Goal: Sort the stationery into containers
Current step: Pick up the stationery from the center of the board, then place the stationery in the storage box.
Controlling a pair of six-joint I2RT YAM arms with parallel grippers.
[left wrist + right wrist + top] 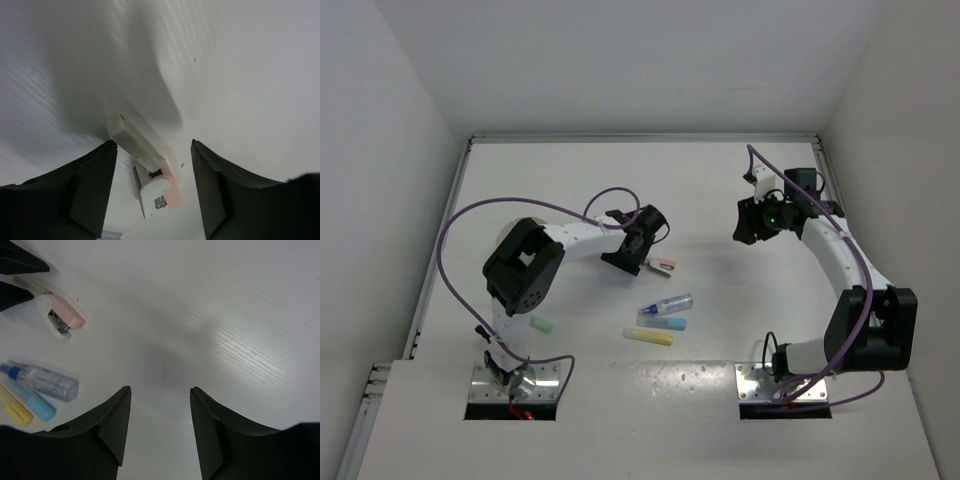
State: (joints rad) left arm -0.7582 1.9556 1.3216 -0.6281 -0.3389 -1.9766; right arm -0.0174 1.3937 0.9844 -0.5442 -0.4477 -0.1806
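A small pink-and-white stapler (pixel 156 189) lies on the table with a cream eraser-like bar (pixel 131 138) against its far end. My left gripper (pixel 154 146) hangs over them, open, a finger on each side and touching neither; from above it (pixel 642 248) sits just left of the stapler (pixel 663 266). A clear blue-capped tube (pixel 670 304), a light blue marker (pixel 670 323) and a yellow marker (pixel 648 337) lie together at mid-table. A mint marker (pixel 545 324) lies by the left arm. My right gripper (pixel 160 390) is open over bare table, far right (pixel 758 222). No containers show clearly.
White walls close the table at the back and on both sides. A pale rounded edge (pixel 502 238) peeks out beside the left arm's elbow, mostly hidden. In the right wrist view the stapler (pixel 62 315), tube (pixel 47 382) and markers (pixel 35 407) lie off to the left.
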